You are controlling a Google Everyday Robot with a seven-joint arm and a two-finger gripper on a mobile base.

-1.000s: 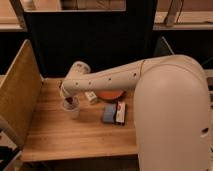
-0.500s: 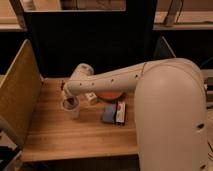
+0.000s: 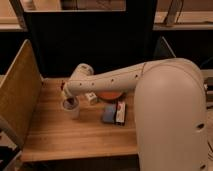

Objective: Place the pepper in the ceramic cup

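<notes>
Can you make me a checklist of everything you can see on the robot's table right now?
Surface: wooden table, light planks.
Job's things: ceramic cup stands upright near the left; a dark thing shows at its mouth, maybe the pepper, cannot tell.
Clutter: orange-red bowl partly behind the arm; blue-and-red packet lying flat.
Grippers: gripper right above the cup.
Cables: nothing seen.
Surroundings: wooden side panel on the left; dark wall behind.
</notes>
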